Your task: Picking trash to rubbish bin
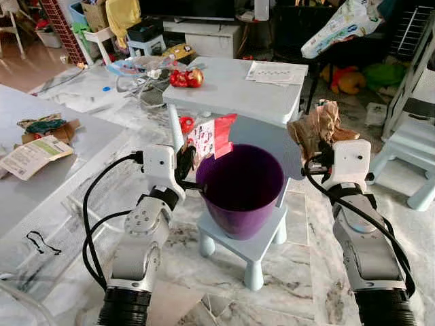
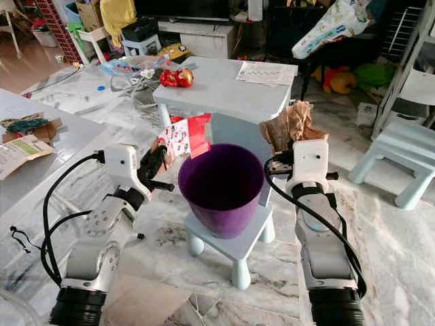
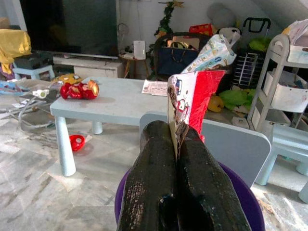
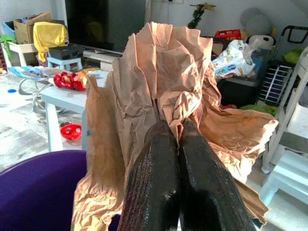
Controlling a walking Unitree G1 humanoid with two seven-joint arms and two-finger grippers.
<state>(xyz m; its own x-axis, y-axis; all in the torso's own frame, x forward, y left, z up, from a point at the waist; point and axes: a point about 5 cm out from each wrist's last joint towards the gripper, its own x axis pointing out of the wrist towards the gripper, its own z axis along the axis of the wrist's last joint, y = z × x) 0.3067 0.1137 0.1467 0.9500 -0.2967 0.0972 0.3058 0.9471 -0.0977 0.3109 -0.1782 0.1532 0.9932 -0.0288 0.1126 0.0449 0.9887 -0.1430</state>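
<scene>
Two silver arms nearest, one each side of purple bin (image 1: 240, 187). Left gripper (image 1: 189, 166): fingers clamped on red-and-white wrapper (image 1: 212, 136), held at bin's left rim. Right gripper (image 1: 314, 157): fingers clamped on crumpled brown paper (image 1: 316, 125), held just right of bin. Bin stands on small pale-blue stool (image 1: 255, 246). Step, as judged: carry under way, release pending. Next: bring each piece over bin mouth, part fingers. Count: trash 2, bin 1, stool 1.

My two silver forearms with black ribbed cuffs, white boxy wrist housings, looping black cables, round screw-dotted joint on my left arm (image 1: 139, 234), my right arm (image 1: 367, 251) sleeker, long textured black fingers (image 3: 154, 183)
</scene>
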